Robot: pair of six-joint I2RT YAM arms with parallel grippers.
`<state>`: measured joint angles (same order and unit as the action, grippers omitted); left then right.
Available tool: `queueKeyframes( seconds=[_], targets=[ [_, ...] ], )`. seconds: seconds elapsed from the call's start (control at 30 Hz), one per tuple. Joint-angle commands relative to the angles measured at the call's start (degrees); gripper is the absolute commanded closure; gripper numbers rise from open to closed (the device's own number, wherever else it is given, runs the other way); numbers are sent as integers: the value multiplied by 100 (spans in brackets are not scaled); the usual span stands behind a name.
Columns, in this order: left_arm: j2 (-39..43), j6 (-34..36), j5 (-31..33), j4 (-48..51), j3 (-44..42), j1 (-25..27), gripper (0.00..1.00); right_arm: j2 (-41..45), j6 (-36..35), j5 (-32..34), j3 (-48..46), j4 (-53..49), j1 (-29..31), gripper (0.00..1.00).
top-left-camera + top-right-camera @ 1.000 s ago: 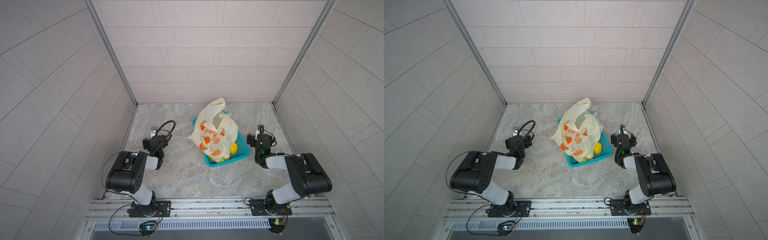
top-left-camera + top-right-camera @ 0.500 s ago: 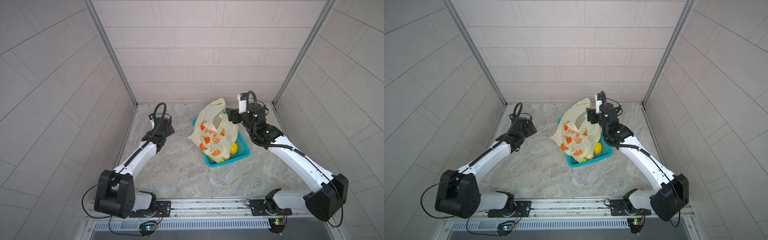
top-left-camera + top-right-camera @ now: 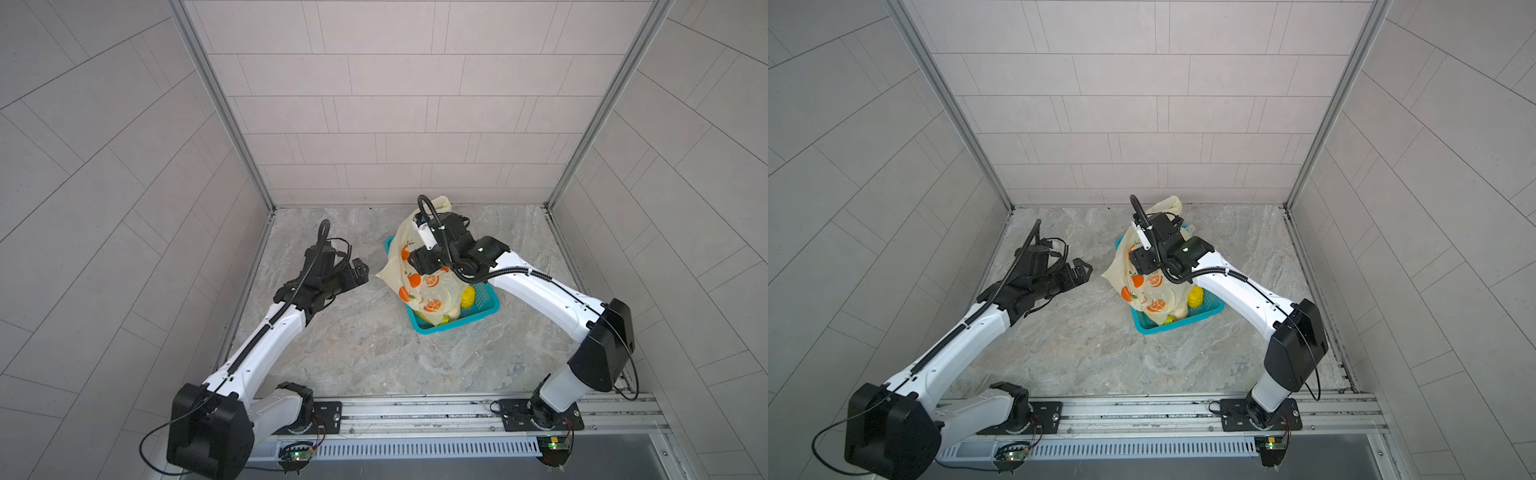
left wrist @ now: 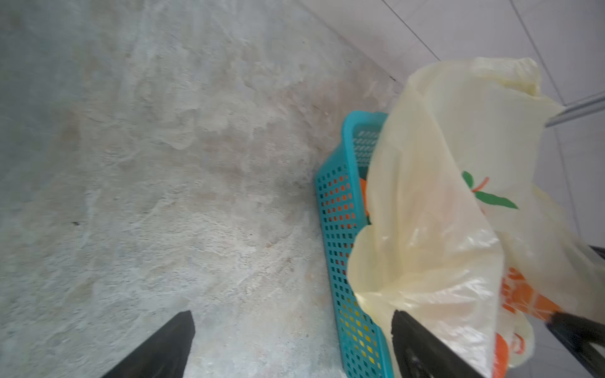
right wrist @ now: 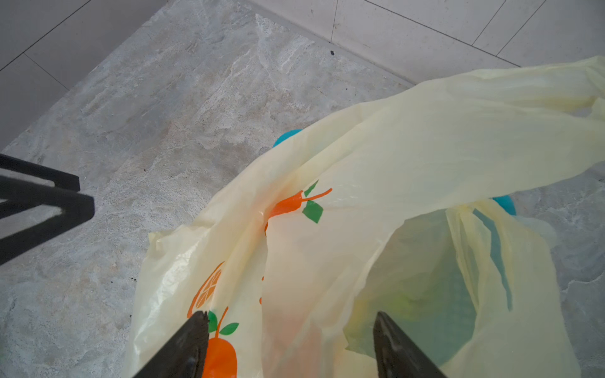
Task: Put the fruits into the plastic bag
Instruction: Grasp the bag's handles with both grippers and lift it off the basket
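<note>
Thin translucent pale-yellow plastic bag [image 3: 397, 259] printed with orange fruits: stands crumpled inside the teal rectangular mesh plastic basket [image 3: 457, 322], rising well above its rim. One corner juts out over the basket's left side in both top views. Mouth faces up, slack and partly folded over [image 5: 393, 147].

Fruits: a bumpy yellow toy fruit [image 3: 468, 296] lies in the basket's right part, beside the bag. A beige round one [image 3: 452, 311] sits next to it, towards the basket's near rim. Orange and yellow patches show through the basket's mesh wall [image 4: 337, 203]. A greenish shape shows through the bag's film in the right wrist view, possibly a fruit under it; too blurred to say.

Right hand [image 5: 291, 314]: above the basket, over the bag. Jaws well apart, straddling a fold of film at the mouth. Nothing pinched.

Left hand [image 3: 359, 272]: off the basket's left side, above the grey marbled worktop [image 3: 353, 353], pointing at the bag's jutting corner and near it. Jaws spread wide, holding nothing. In the left wrist view one finger [image 4: 422, 347] overlaps the bag's lower edge; contact cannot be told.
</note>
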<state>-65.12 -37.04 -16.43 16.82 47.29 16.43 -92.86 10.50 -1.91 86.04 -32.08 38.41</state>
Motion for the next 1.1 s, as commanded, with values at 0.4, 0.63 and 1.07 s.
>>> queueKeyframes(
  seconds=[0.4,0.63,1.07],
  targets=[
    [-922,399,-1355,-749,348,787,2,82,179,-551,-67,-46,-436,95],
    [-1401,289,-1214,-1186,617,977,39,224,285,-719,-140,28,-447,99],
    [-951,-376,-1094,-92,2049,-49,100,651,998,-1577,860,-307,-467,100]
  ],
)
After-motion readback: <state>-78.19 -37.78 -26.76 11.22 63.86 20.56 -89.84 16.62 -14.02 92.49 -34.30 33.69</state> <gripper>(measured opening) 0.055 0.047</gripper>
